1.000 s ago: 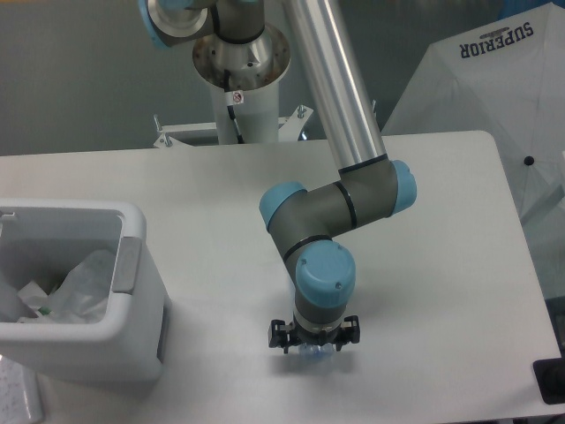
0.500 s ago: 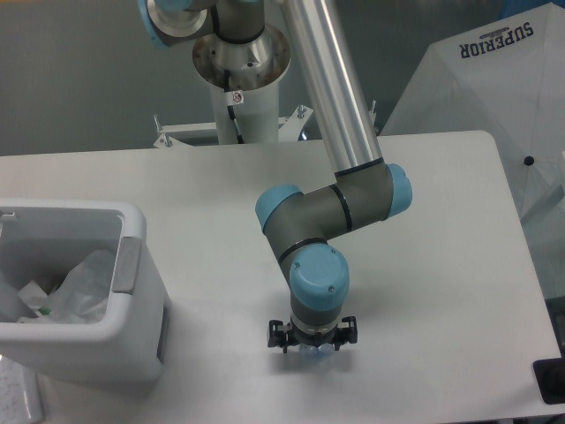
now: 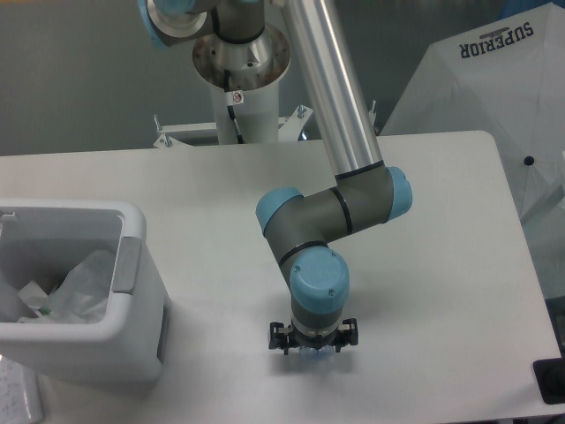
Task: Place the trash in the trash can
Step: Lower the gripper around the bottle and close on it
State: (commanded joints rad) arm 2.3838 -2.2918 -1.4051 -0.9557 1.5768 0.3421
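camera | gripper [image 3: 313,346] down low at the table [image 3: 459,265], front-centre, mostly hidden under the blue wrist | can't tell if jaws are spread or pinching | faint bluish bit under it, too blurry to name | bin [image 3: 132,353] far left, well apart | bag [image 3: 84,283] crumpled inside bin

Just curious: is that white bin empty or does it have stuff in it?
Not empty: the trash can holds crumpled translucent plastic.
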